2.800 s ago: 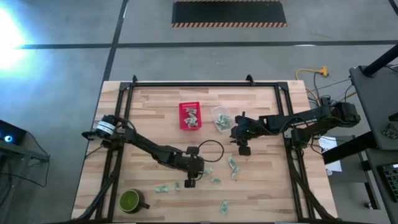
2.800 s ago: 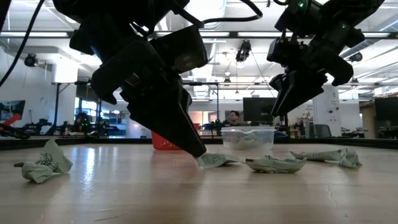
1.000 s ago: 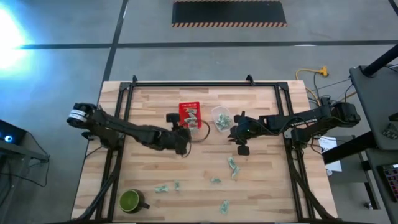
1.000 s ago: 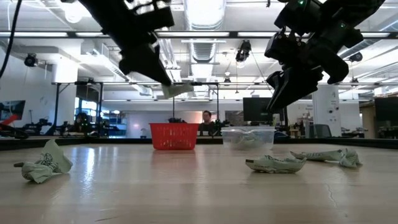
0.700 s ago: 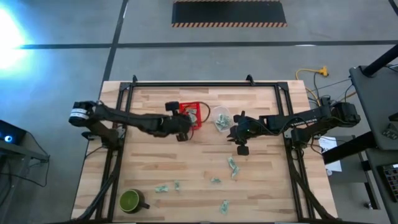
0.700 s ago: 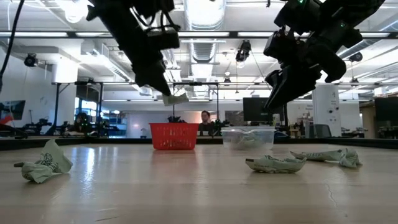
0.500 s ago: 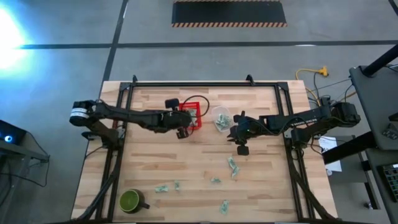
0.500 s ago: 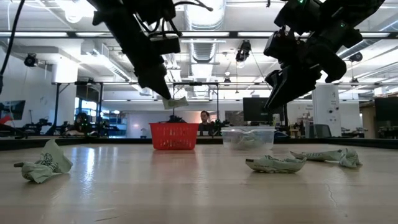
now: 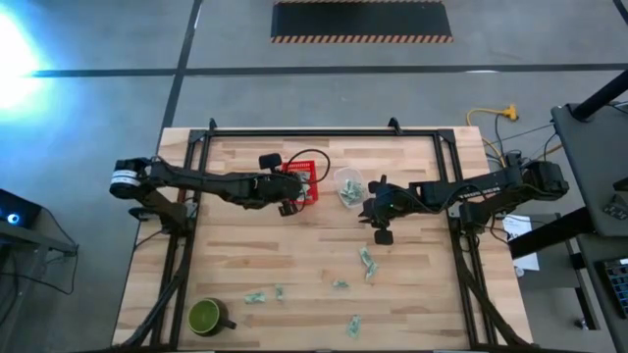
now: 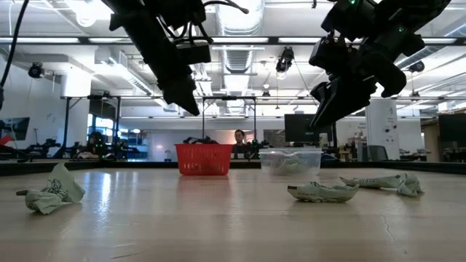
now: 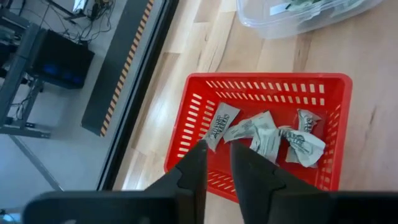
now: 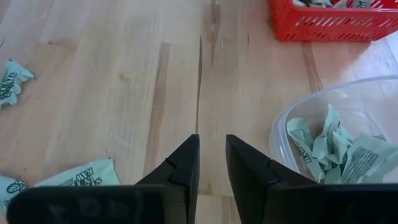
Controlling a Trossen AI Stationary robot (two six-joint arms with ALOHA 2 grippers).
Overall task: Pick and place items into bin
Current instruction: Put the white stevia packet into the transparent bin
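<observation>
A light butcher-block wooden table [image 9: 245,255] sits inside a black metal frame [image 9: 304,131] on a grey concrete floor [image 9: 98,98]. Near the table's front left corner stands a green mug [image 9: 206,317], its handle pointing right. A clear plastic tub [image 9: 347,185] sits near the middle of the table toward the back. Behind the table, a dark floor mat [image 9: 361,21] with striped hazard edging lies on the floor. A yellow cable [image 9: 491,115] trails near the back right corner. At table height, a large workshop shows beyond, with ceiling lights [image 10: 240,11], and a person [image 10: 239,138] far behind the table.
</observation>
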